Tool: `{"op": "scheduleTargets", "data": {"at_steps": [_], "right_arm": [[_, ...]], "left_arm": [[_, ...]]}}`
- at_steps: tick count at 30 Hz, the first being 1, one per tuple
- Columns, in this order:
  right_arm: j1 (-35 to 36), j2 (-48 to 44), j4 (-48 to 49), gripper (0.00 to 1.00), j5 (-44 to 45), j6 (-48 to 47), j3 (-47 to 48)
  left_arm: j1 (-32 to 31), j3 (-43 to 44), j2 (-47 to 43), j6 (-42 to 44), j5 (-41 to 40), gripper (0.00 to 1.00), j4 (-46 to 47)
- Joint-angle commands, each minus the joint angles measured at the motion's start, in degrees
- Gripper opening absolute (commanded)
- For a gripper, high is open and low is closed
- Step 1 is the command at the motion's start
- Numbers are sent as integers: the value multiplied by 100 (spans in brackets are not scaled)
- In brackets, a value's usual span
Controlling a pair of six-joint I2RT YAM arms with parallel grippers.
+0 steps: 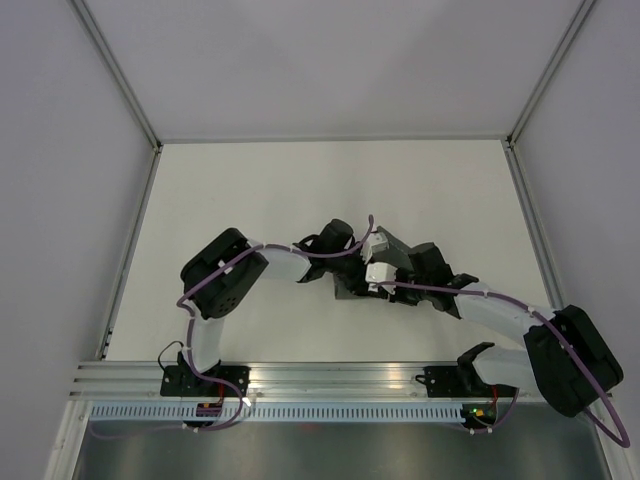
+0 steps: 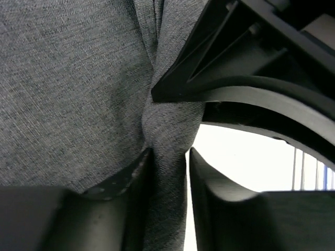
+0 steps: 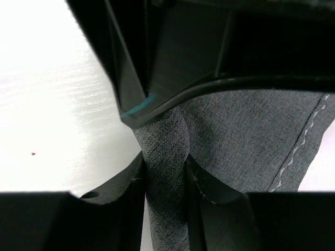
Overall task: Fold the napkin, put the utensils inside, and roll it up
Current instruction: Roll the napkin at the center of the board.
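The dark grey napkin [image 1: 351,288] lies bunched into a thick roll at mid-table, mostly covered by both wrists. In the left wrist view the napkin [image 2: 73,89] fills the left side, and a roll of it runs between the jaws of my left gripper [image 2: 170,151]. The left finger touches the cloth; a thin bright gap separates it from the right finger. My right gripper [image 3: 164,159] is shut on the napkin [image 3: 246,136], both fingers pressing the roll. Its pale stitched line [image 3: 303,141] shows at the right. The utensils are hidden.
The two grippers face each other almost tip to tip, the right gripper's body [image 2: 251,63] close over the left one's jaws. White tabletop [image 1: 300,190] surrounds them, with metal rails [image 1: 130,250] along the sides and the arm bases at the near edge [image 1: 330,380].
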Motion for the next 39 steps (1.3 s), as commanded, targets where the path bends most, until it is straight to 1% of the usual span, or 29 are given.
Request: {"op": "scheduleTargets", "data": {"at_steps": [1, 2, 4, 8, 9, 10, 11, 13, 14, 16, 17, 19, 20, 22, 23, 24, 25, 27, 30, 31, 32, 33, 34, 35, 37, 39], "right_arm": [[16, 268, -301, 24, -68, -1, 347], [8, 416, -390, 23, -182, -9, 478], [8, 584, -627, 20, -288, -1, 628], [8, 1005, -900, 19, -552, 17, 1014], [8, 1085, -961, 18, -639, 8, 1085], [8, 1225, -1075, 18, -683, -1, 1138], [-1, 1296, -1128, 18, -710, -18, 1252], [8, 1437, -1277, 18, -815, -53, 1358], [8, 1568, -1331, 18, -851, -62, 1463], [-19, 1691, -1488, 18, -938, -106, 1551], [-19, 1840, -1550, 18, -982, -124, 1665], [-45, 1999, -1760, 18, -1079, -185, 1788], [-54, 2174, -1840, 18, -1097, -203, 1928], [-71, 2455, -2121, 18, -1141, -290, 2191], [-80, 2561, -2244, 18, -1167, -317, 2289], [-98, 2788, -2480, 18, -1211, -395, 2499], [-106, 2913, -2604, 17, -1272, -431, 2605], [-194, 3115, -2964, 17, -1395, -484, 2834], [-317, 3528, -3377, 17, -1580, -581, 3265], [-361, 3720, -3466, 17, -1606, -607, 3448], [-405, 3809, -3563, 17, -1676, -616, 3546], [-423, 3915, -3755, 17, -1712, -633, 3643], [-440, 4090, -3861, 17, -1747, -651, 3826], [-467, 4179, -3941, 17, -1782, -668, 3915], [-476, 4415, -4239, 17, -1835, -747, 4152], [-485, 4574, -4415, 17, -1844, -774, 4258]], "left_arm": [[13, -407, -92, -494, -281, 42, -654], [39, -469, -190, -564, -420, 47, -400], [83, -637, -496, -757, -509, 50, -161], [189, -935, -1077, -1091, -1017, 58, 471], [198, -1040, -1183, -1118, -1115, 59, 542], [215, -1102, -1419, -1127, -1212, 62, 630], [215, -1155, -1517, -1136, -1526, 63, 692], [224, -1331, -1745, -1162, -1870, 63, 876], [233, -1514, -1981, -1206, -2403, 63, 947], [259, -1743, -2211, -1215, -2758, 64, 1324], [250, -2006, -2464, -1215, -3212, 64, 1482], [268, -2305, -2747, -1189, -3593, 64, 2026], [268, -2664, -2879, -1145, -3864, 65, 2281], [251, -2947, -3283, -1066, -3929, 66, 2764], [250, -3149, -3398, -918, -3929, 66, 2862], [207, -3290, -3599, -751, -4120, 66, 2924], [198, -3291, -3679, -749, -4122, 66, 2986], [110, -3510, -3994, -425, -4235, 66, 3074], [-258, -3827, -4372, 111, -4771, 67, 3319], [-477, -3949, -4444, 408, -5077, 67, 3468], [-575, -3994, -4497, 550, -5176, 67, 3522], [-689, -4012, -4523, 717, -5298, 67, 3557], [-986, -4003, -4498, 1128, -5604, 67, 3575], [-1128, -3977, -4445, 1349, -5712, 67, 3593], [-1470, -3768, -4192, 1893, -5870, 67, 3427], [-1647, -3609, -3962, 2202, -5888, 67, 3206]]}}
